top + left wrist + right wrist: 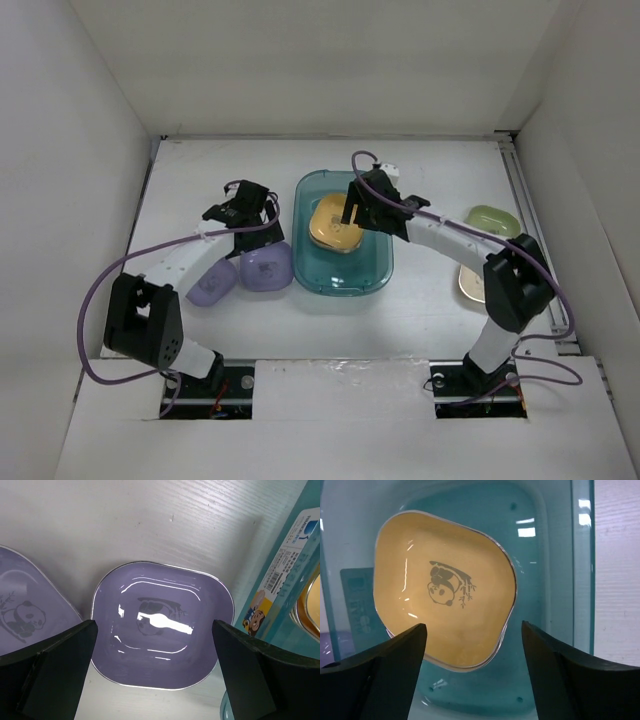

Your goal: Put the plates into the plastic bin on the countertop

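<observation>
Hovering the right gripper [473, 626], jaws parted, above the yellow-orange panda plate [445, 580] lying inside the teal bin [542, 580]; holding the left gripper [155, 626] spread wide over a purple plate [165, 600] just beside it.

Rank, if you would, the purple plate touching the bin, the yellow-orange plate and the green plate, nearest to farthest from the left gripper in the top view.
From the left gripper:
1. purple plate, right by it, against the left side of the plastic bin.
2. yellow-orange plate, inside the bin.
3. green plate, far right.
</observation>
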Controlling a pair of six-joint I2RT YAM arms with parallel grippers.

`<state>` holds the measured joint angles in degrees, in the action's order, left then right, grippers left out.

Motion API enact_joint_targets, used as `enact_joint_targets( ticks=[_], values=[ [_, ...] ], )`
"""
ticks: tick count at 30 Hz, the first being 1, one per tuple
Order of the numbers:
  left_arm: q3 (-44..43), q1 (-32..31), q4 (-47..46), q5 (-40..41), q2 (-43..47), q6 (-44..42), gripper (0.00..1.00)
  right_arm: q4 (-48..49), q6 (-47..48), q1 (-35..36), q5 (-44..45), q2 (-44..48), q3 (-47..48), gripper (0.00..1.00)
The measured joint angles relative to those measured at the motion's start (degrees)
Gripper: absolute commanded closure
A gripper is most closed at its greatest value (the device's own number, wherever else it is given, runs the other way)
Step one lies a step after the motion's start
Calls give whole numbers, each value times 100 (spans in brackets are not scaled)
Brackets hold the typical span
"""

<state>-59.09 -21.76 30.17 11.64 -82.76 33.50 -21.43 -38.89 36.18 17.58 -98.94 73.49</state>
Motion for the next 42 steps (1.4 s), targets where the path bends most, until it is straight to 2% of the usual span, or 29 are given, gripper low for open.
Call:
enact_joint_targets(
  ticks=[2, 16, 26, 28, 31, 34, 36, 38, 40, 42],
  values=[
    [-31, 0, -22, 46, 0, 0, 0, 57, 2, 66, 0, 39, 31, 10],
    [-61, 133, -48, 262, -426, 9, 5, 354, -33, 302, 63, 1517, -140, 9],
    [-61, 374, -260, 254, -844, 223, 6, 417, 111, 365, 63, 1781, -557, 9],
    [-61, 372, -271, 249, -1034, 256, 16, 411, 120, 365, 61, 1786, -632, 9],
    [-61, 372, -269, 251, -1193, 262, 18, 413, 125, 365, 59, 1788, -691, 9],
    [-61, 372, -291, 254, -1193, 267, 27, 442, 131, 363, 52, 1792, -693, 9],
    [-61, 372, -310, 254, -1196, 273, 36, 468, 142, 363, 52, 1792, -693, 9],
    [-61, 372, -337, 262, -1202, 282, 38, 501, 157, 363, 50, 1792, -693, 9],
    [-61, 372, -365, 289, -1246, 286, 46, 527, 166, 363, 42, 1792, -693, 9],
    [-63, 372, -387, 339, -1360, 306, 46, 525, 179, 363, 37, 1792, -693, 9]
  ],
)
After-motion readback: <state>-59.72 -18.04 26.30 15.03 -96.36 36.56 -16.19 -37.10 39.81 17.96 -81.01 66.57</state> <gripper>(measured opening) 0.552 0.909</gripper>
